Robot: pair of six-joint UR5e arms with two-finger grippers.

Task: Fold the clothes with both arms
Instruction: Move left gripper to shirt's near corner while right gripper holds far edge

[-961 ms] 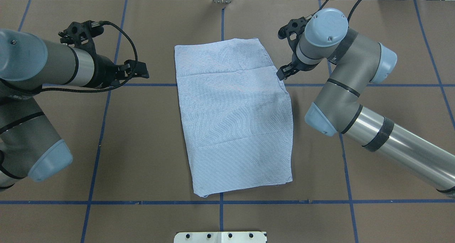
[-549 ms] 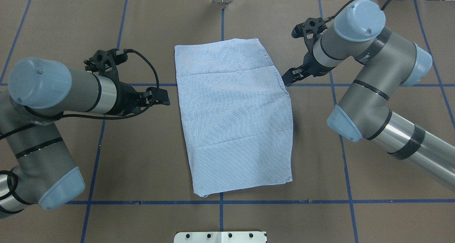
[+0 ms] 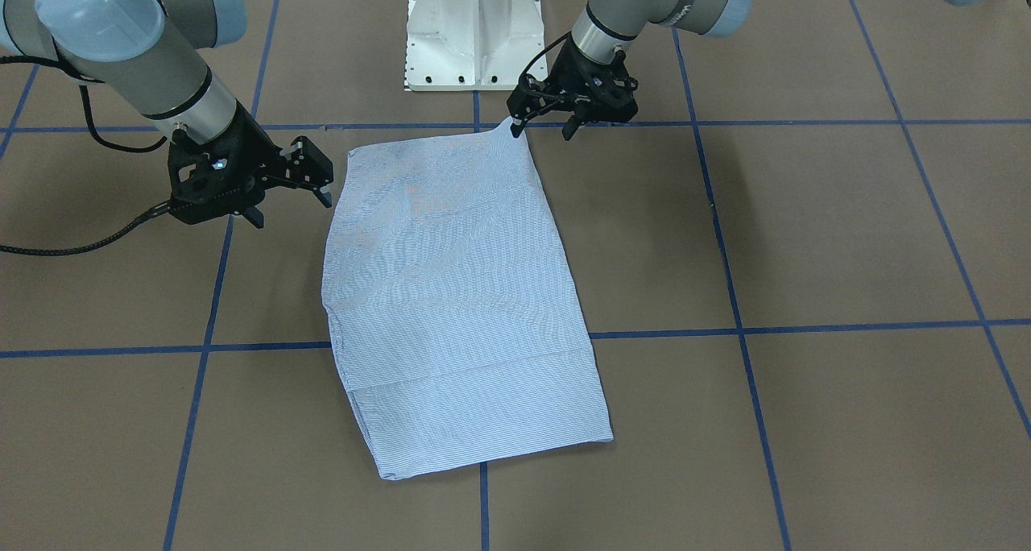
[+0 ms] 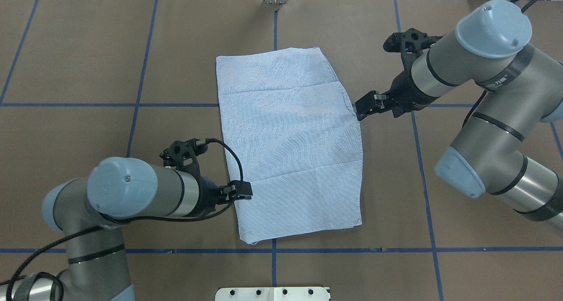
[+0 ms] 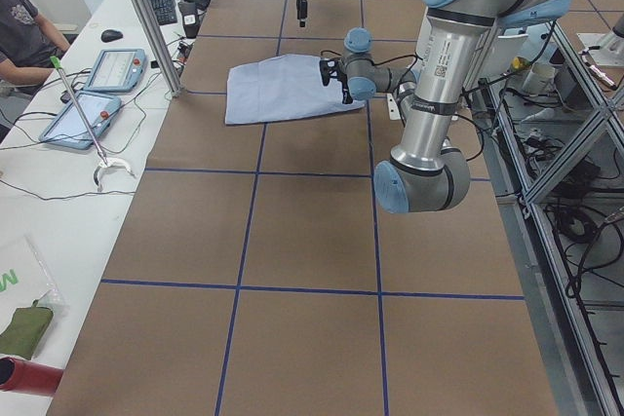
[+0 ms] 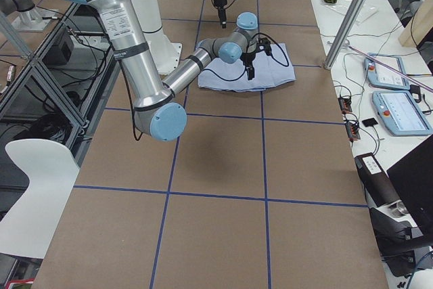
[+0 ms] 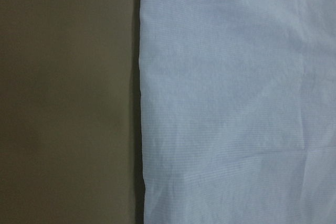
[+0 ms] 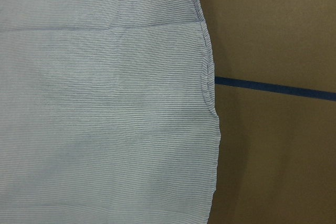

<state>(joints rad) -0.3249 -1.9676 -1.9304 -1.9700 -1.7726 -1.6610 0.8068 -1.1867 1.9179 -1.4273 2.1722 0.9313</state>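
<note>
Light blue-and-white finely striped shirt (image 4: pixel 290 151), already a long folded panel, lies flat mid-table on the brown blue-taped tabletop (image 4: pixel 184 63). Black left gripper (image 3: pixel 541 130) sits at its left edge near the robot, jaws apart, empty. Black right gripper (image 3: pixel 294 210) is beside the right edge, also spread. Risk: pinching only the top layer, or mismatched grasp points skewing the fold.

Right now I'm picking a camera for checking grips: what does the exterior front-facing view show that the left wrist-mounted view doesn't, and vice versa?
Front-facing only: the black left gripper and black right gripper, both open, and the white pedestal base. Left wrist only: nothing new, merely closer. Both: the light blue-and-white striped folded shirt lying on the brown table.
</note>
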